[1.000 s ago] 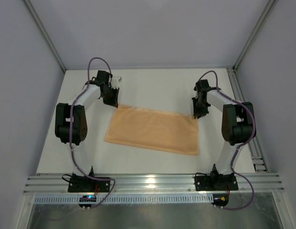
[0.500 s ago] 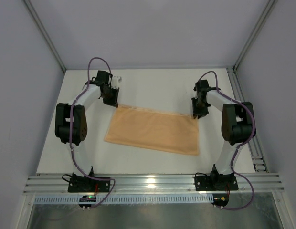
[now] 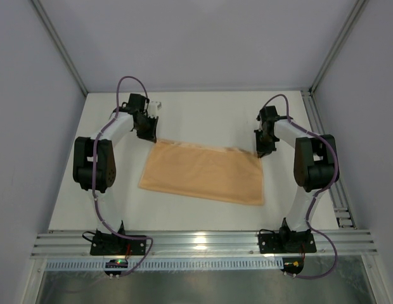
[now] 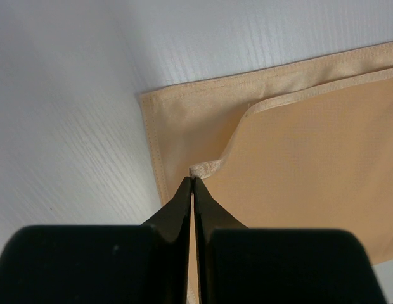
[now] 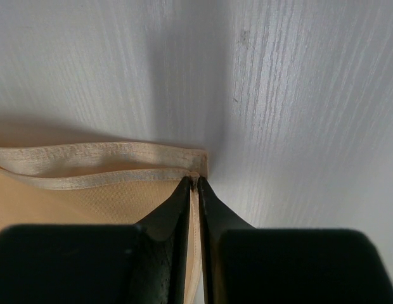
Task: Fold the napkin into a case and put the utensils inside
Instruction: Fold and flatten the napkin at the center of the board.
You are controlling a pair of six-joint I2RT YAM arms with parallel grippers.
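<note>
Your thin peach-orange cloth napkin (image 3: 203, 174) lies doubled over into a long rectangle at the middle of the white worktop (image 3: 203, 114). Its long sides run from the left edge toward the right edge, slightly skewed, with the left end nearer the far edge. A narrow stitched hem runs along every edge you can see except the folded near one. The upper layer shows a fine matte weave, while the layer beneath looks smoother, with a faint sheen.

At the napkin's far-left corner, your left end effector (image 4: 193, 183) has its black fingers pressed together on the hemmed corner of the upper layer. That corner sits drawn back from the lower layer's corner, so a curved strip of the lower cloth is bared.

At the far-right corner, your right end effector (image 5: 195, 183) is likewise closed tight, pinching the upper hem. There the two hems lie almost one over the other, the upper a little raised.

The worktop surface is hard, with faint streaks like wood grain.
</note>
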